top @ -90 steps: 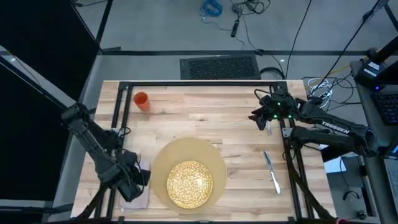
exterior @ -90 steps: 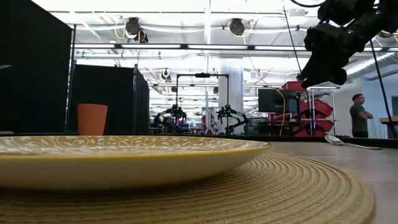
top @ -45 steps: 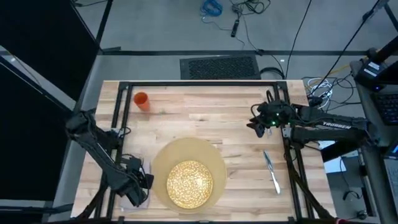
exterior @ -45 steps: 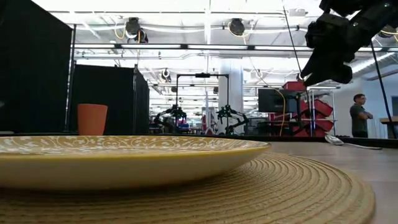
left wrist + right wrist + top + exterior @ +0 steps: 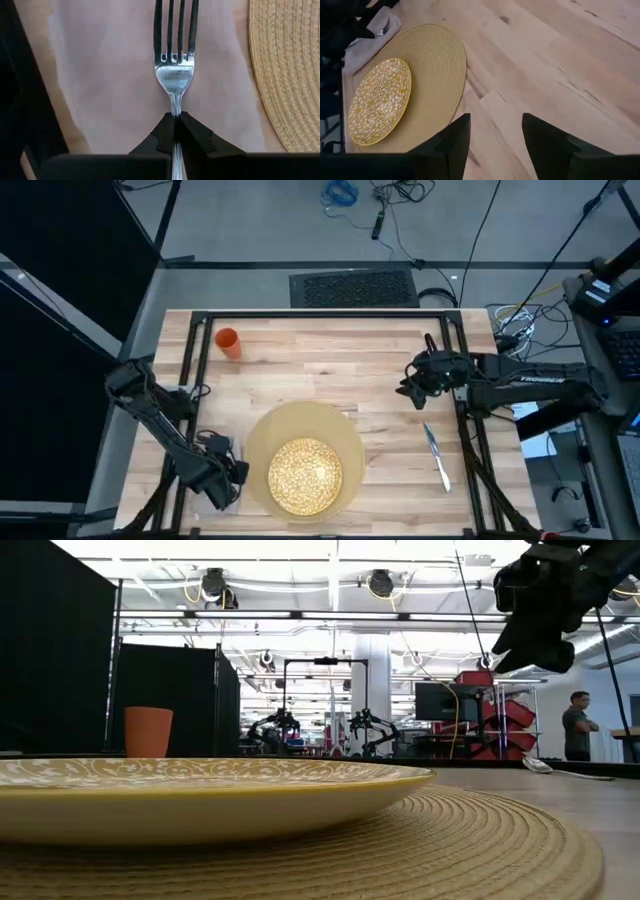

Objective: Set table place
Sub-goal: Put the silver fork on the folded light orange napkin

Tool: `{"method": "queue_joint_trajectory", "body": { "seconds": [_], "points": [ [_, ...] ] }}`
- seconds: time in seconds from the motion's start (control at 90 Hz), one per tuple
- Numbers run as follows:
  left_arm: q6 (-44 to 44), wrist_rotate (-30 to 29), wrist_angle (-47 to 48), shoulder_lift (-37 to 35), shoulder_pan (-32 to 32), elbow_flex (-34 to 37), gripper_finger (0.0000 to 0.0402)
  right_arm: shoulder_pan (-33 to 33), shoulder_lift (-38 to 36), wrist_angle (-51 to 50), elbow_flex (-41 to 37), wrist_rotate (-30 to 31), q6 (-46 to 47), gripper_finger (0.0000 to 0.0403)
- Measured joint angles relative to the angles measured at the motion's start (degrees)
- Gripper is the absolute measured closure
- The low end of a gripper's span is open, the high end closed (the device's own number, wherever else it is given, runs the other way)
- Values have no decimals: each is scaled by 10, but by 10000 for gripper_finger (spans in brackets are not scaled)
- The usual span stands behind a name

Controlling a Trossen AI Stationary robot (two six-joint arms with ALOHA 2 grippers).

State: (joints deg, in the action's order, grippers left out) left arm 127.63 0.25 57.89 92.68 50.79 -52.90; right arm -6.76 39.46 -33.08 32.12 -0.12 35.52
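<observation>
Clamped shut on the fork's handle, my left gripper [image 5: 173, 131] sits low at the table's [image 5: 330, 370] near-left corner; my right gripper [image 5: 492, 135] hangs spread and empty above bare planks.

Largest to smallest: the tan mat [image 5: 305, 462] lies near the front edge, the speckled plate [image 5: 305, 476] on it, the napkin [image 5: 100, 75] just beside the mat under the fork [image 5: 174, 55], the knife [image 5: 437, 457] well off to the right, and the orange cup [image 5: 228, 341] far back left.
</observation>
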Motion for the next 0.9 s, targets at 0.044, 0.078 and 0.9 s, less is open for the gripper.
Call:
{"method": "queue_joint_trajectory", "body": {
  "seconds": [0.044, 0.078, 0.9],
  "points": [
    [0, 5, -5, 3, -5, 0, 401, 2, 0, 0, 0, 1, 2, 239],
    [0, 6, -6, 5, -7, 0, 401, 2, 0, 1, 0, 1, 3, 239],
    [25, 42, -14, 47, -29, -5, 386, 1, 0, -1, 0, -2, -42, 239]
  ]
}}
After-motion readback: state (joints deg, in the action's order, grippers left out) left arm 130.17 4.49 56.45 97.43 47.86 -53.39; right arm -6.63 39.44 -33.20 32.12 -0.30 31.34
